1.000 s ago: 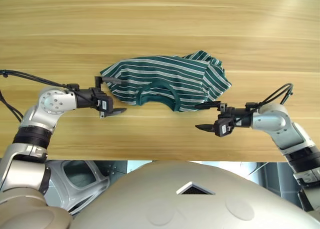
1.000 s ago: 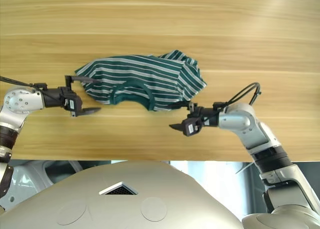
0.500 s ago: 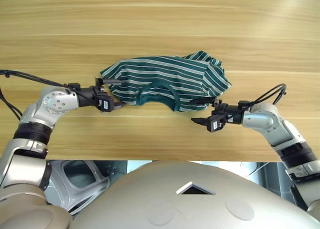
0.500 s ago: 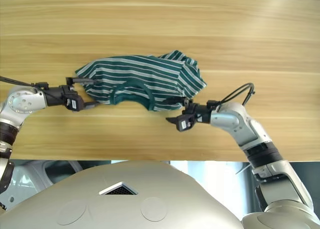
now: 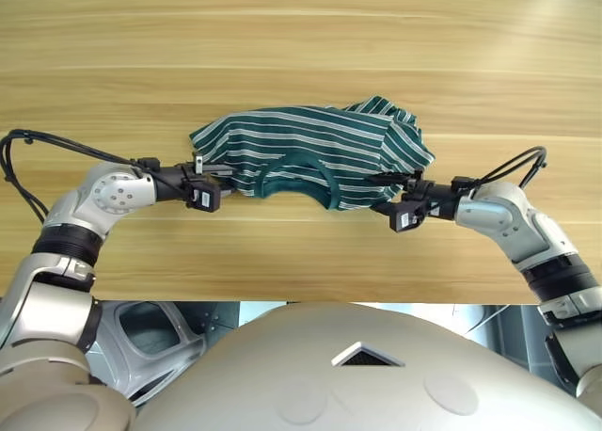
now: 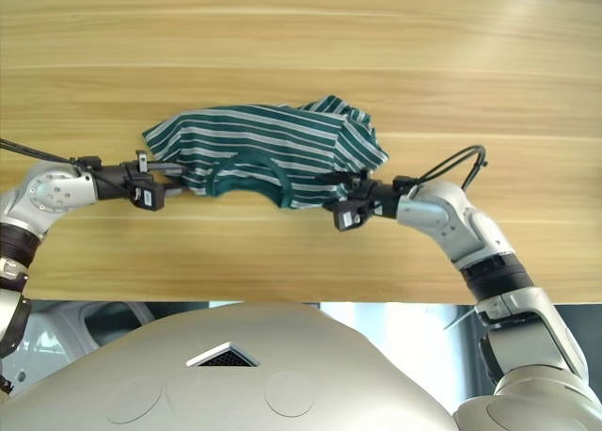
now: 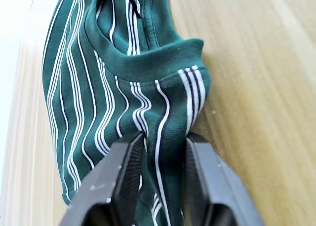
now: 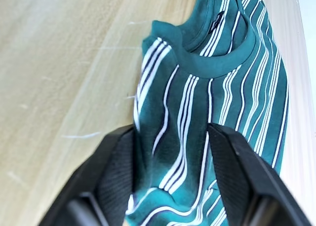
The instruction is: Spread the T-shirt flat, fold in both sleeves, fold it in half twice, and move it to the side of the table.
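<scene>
Near edge of table (image 5: 282, 262) across lower frame: pale wood, fine straight grain running side to side, smooth matte top. Narrow bare band of it between edge and cloth.

Left gripper (image 7: 165, 139) at centre left, low over the wood. Matte black fingers pinched onto a fold at the shirt's left end, close to the neck opening, cloth bunched between them.

Right gripper (image 8: 172, 137) at centre right. Fingers clamped either side of a thicker fold at the near right corner, cloth filling the gap.

T-shirt (image 5: 310, 149) at middle of frame, lying on the wood, crumpled and only partly spread. Soft knit, dark green, thin white stripes in groups, some edged dark. Plain green ribbed collar (image 7: 148, 63) curving open toward the near edge, between the two grippers. Right end heaped in loose folds, peaking at the cloth's upper right; left end tapering to a rounded tip.

Beyond the cloth: broad wood up to top of frame, alternating lighter and darker bands, faint sheen.
</scene>
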Motion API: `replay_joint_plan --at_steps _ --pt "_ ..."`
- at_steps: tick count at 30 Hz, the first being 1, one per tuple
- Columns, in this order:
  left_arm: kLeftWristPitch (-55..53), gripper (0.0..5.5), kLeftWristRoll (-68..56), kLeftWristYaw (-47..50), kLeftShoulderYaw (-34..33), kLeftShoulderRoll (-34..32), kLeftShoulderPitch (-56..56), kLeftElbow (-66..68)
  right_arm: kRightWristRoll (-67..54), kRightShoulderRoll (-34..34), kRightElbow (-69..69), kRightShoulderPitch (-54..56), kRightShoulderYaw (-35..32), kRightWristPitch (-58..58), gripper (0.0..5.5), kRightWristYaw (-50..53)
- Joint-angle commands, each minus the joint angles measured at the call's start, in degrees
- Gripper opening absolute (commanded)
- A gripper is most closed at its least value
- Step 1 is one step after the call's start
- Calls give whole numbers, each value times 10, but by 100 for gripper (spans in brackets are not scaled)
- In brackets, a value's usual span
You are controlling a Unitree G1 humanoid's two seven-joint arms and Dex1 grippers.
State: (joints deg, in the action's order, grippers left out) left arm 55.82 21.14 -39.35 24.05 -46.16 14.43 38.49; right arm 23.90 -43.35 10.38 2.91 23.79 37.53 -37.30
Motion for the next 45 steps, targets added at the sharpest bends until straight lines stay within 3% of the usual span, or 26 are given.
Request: replay_joint_plan --at_steps 1,6,10,18,25,28,31,34,38,39,42,44,45 --pt "-25 83 44 -1 22 4 -5 24 24 -12 12 -13 9 -18 179 -12" --pt "-23 1 44 3 25 4 -4 25 23 -12 14 -13 10 -19 82 -12" --pt "-18 0 32 0 23 4 -7 19 18 -14 13 -12 3 -20 3 -9" --pt "-4 0 -77 -10 -14 10 -4 -35 -17 -23 11 7 -43 -19 3 9" --pt "-9 0 -293 -54 -88 -15 47 -178 -157 -49 -8 85 -171 -3 3 15" --pt "-39 0 -397 -69 -140 -36 67 -263 -271 -78 -29 101 -245 5 3 -11" --pt "-82 0 -520 -91 -197 -77 33 -389 -442 -124 -101 71 -327 -13 3 -80" --pt "-97 0 -658 -161 -269 -117 -91 -517 -617 -154 -197 -87 -394 35 3 -254" --pt "-144 0 -819 -338 -370 -118 -261 -618 -801 -115 -271 -223 -479 34 3 -471" --pt "-149 0 -798 -360 -363 -116 -260 -589 -786 -114 -255 -217 -464 32 3 -483" --pt "-189 0 -634 -392 -286 -95 -135 -412 -584 -100 -127 -91 -351 8 3 -461" --pt "-204 0 -485 -402 -218 -68 10 -259 -408 -60 16 84 -270 -21 3 -397" --pt "-200 0 -398 -367 -188 -39 132 -147 -294 -28 125 227 -231 -61 3 -282"
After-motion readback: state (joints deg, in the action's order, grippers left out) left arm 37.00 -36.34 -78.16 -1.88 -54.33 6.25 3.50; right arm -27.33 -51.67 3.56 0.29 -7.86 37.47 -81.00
